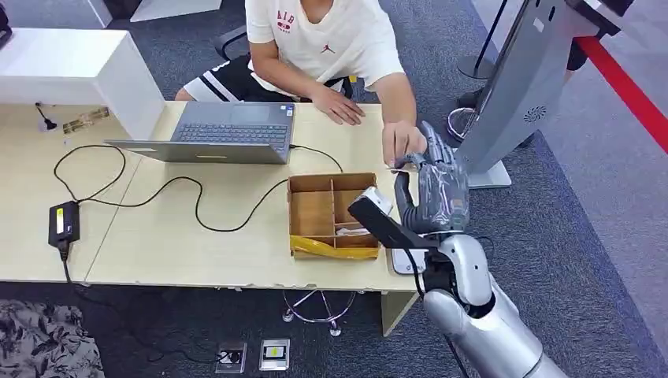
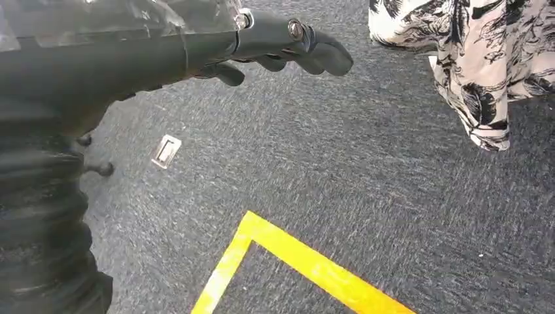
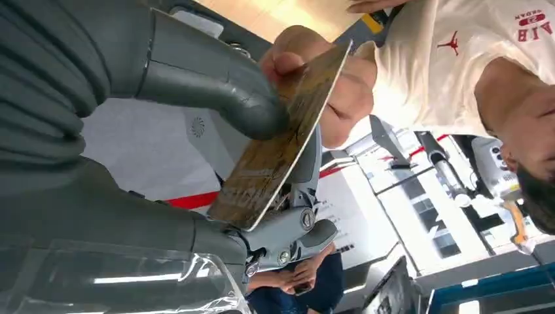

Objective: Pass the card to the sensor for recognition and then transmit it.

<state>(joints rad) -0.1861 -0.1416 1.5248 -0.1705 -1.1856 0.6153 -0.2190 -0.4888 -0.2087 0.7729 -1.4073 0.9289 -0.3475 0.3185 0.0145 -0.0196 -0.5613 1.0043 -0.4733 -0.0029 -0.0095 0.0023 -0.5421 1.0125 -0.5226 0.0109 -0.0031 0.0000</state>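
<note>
The head view looks steeply down from high over the table's (image 1: 197,236) near edge. The left wrist view faces carpet (image 2: 340,183) from close above. The right wrist view looks up at the person (image 3: 458,59), whom the head view shares.

Card (image 3: 281,140): brown-gold, mottled, faint pale lettering. Right hand (image 1: 438,189): grey fingers, dark grey thumb (image 3: 216,82); arm (image 1: 480,307) silver. Left hand (image 2: 196,46): near black, ribbed cover.

Person's shirt (image 1: 331,35): cream-white, red logo and red lettering. Shorts (image 1: 224,79): black with white stripes.

Table (image 1: 157,228): pale wood. Box (image 1: 331,214): brown cardboard, yellow strip along front. Laptop (image 1: 220,132): grey-silver. Cable (image 1: 181,189) and power brick (image 1: 63,222): black.

Carpet (image 2: 340,170): dark grey, speckled; yellow tape line (image 2: 294,261). Cloth (image 2: 471,59): white with black floral print. Kiosk stand (image 1: 520,87): light grey; red stripe (image 1: 626,87) beside it.
</note>
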